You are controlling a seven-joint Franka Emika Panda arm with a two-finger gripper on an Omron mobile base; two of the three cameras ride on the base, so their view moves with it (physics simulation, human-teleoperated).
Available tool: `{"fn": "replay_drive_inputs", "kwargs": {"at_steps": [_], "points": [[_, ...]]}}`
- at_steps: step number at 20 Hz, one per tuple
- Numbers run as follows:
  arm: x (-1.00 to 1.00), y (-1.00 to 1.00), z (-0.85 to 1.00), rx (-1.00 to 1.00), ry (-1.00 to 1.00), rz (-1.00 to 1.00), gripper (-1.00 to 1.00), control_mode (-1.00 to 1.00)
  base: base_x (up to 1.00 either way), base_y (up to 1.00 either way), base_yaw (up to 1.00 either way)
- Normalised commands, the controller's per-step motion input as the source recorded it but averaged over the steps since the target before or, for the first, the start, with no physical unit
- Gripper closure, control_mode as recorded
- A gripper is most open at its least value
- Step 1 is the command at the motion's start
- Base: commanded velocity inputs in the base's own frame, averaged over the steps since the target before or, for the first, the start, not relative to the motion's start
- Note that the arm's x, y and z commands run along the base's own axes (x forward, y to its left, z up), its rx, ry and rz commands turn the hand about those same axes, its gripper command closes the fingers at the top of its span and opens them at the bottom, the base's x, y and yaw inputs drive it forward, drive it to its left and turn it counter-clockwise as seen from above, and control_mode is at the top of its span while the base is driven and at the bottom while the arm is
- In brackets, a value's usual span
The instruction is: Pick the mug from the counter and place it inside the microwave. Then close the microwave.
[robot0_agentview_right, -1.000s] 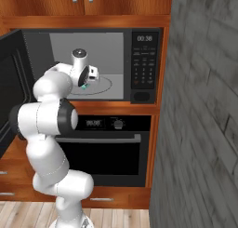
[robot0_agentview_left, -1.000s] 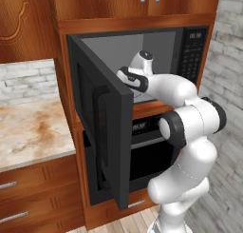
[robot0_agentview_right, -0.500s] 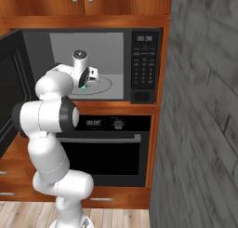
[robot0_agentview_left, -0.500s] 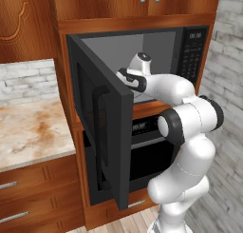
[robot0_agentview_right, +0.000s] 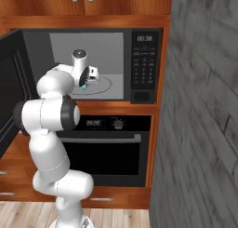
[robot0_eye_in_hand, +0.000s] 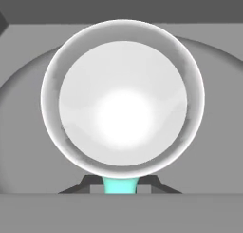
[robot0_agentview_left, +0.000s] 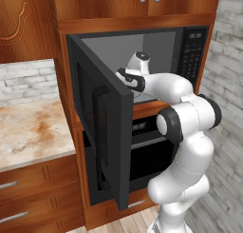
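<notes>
The fingers (robot0_eye_in_hand: 121, 188) are clamped on the teal handle side of the mug (robot0_eye_in_hand: 122, 99), whose pale open mouth faces the hand camera with the round plate (robot0_eye_in_hand: 216, 108) beneath it inside the microwave (robot0_agentview_right: 93, 64). Compared with 1 second ago the hand has barely shifted, staying over the plate, so the carry looks finished and release seems the next step. The door (robot0_agentview_left: 102, 132) stands wide open, not yet closed.
</notes>
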Motion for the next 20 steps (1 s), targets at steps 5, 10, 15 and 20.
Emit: {"fn": "replay_drive_inputs", "kwargs": {"at_steps": [5, 10, 15, 20], "points": [[0.00, 0.00, 0.00, 0.00, 0.01, 0.00, 1.00, -1.00, 0.00, 0.00, 0.00], [0.00, 0.00, 0.00, 0.00, 0.00, 0.00, -1.00, -1.00, 0.00, 0.00, 0.00], [0.00, 0.00, 0.00, 0.00, 0.00, 0.00, -1.00, -1.00, 0.00, 0.00, 0.00], [-0.11, -0.06, 0.00, 0.00, -0.01, 0.00, -1.00, -1.00, 0.00, 0.00, 0.00]]}}
